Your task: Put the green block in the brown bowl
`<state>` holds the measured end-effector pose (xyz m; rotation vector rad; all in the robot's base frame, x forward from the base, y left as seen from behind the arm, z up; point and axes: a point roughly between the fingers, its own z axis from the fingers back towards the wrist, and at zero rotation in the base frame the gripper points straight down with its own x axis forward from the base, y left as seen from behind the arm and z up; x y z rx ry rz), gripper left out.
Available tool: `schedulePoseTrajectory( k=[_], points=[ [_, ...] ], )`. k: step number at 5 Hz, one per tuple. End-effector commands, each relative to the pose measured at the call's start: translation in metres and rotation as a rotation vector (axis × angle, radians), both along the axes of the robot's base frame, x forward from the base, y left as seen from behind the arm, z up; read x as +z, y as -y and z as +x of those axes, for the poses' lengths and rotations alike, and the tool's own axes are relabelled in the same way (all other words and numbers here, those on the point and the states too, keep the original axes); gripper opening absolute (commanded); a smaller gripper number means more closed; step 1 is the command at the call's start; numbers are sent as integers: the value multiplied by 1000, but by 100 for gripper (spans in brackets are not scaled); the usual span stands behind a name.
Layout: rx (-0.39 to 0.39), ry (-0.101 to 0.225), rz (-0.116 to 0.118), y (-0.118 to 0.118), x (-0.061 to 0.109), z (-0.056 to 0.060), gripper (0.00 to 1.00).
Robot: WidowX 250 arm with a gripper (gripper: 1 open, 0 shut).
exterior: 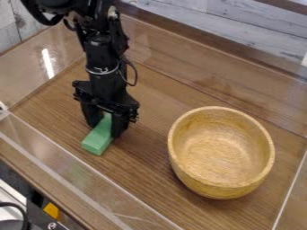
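The green block lies on the wooden table, its far end between the fingers of my gripper. The black gripper points straight down from the arm and its jaws have drawn in against the block's sides, so it is shut on the block. The block still rests on the table surface. The brown bowl, round and light tan with thick walls, stands empty to the right of the gripper, about a bowl's width away.
A clear plastic wall runs along the table's front edge, and another rims the back. Dark equipment with an orange patch sits at the lower left corner.
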<state>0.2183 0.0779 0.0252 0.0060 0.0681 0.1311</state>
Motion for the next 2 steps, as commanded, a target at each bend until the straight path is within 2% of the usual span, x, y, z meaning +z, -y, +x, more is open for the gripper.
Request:
schedulePoseTrajectory(
  k=[1, 2],
  points=[
    [10, 45, 18, -5, 13, 5, 0],
    [11, 45, 17, -5, 17, 4, 0]
  ],
)
